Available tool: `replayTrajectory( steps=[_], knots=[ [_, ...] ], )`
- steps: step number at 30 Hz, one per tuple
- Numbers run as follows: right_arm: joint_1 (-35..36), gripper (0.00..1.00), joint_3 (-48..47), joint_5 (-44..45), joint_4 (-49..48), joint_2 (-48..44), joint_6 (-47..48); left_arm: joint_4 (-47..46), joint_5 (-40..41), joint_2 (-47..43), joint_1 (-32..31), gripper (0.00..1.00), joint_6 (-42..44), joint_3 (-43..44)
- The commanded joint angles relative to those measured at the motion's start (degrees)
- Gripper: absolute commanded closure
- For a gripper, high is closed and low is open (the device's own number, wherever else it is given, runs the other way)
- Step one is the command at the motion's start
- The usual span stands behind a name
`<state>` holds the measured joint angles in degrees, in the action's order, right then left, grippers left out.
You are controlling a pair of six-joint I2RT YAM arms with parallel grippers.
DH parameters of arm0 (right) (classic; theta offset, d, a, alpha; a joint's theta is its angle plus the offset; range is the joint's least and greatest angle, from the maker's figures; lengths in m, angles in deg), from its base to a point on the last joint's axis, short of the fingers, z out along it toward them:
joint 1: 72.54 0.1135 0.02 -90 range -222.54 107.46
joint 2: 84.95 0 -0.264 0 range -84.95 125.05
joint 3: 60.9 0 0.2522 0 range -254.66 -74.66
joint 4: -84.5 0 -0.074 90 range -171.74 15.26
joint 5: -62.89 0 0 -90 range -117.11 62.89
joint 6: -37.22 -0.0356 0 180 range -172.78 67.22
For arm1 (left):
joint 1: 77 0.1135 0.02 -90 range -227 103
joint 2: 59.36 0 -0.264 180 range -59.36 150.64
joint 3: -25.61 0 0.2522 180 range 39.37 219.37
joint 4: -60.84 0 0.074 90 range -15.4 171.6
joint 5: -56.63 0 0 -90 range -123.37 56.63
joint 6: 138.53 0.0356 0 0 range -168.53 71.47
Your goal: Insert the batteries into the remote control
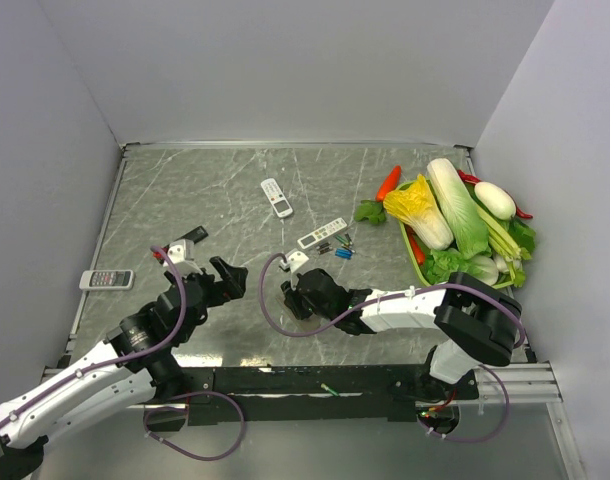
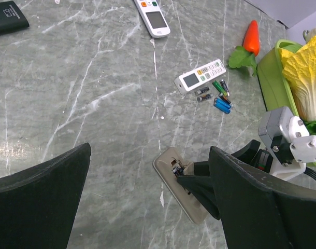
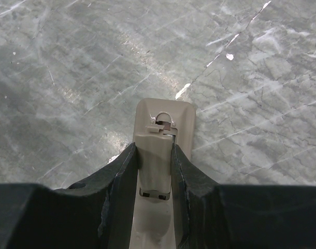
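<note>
The remote control (image 2: 167,167) lies face down, its grey-beige back (image 3: 183,118) up. My right gripper (image 3: 154,150) is shut on the beige battery cover (image 3: 155,155), which sits over the recessed bay. The bay's far end stays uncovered, and a cell end shows there (image 2: 175,169). In the top view the right gripper (image 1: 293,296) hides the remote. Several loose batteries (image 2: 218,94), green, blue and dark, lie farther back (image 1: 337,248). My left gripper (image 2: 150,150) hangs open just left of the remote, holding nothing (image 1: 221,280).
A small white remote (image 1: 321,233) lies beside the loose cells, a slim white one (image 1: 276,197) farther back, another (image 1: 106,279) at the left edge. A green basket (image 1: 409,252) of vegetables stands at the right, with a carrot (image 1: 388,182) beside it. A black flat object (image 2: 8,18) lies far left.
</note>
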<state>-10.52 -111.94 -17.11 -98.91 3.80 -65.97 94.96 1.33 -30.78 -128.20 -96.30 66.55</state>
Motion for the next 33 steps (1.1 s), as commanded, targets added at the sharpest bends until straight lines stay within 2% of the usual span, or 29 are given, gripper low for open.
replayTrajectory(
  steps=[1, 33],
  knots=[
    [0.56, 1.0, -1.13, -0.33, 2.58, -1.65, 0.97, -2.08, -0.24, 0.43, 0.05, 0.01, -0.22, -0.28],
    [0.03, 1.0, -0.43, -0.16, 1.78, -2.71, -2.1, -2.61, -0.07, 0.07, 0.13, 0.01, -0.22, -1.25]
  ],
)
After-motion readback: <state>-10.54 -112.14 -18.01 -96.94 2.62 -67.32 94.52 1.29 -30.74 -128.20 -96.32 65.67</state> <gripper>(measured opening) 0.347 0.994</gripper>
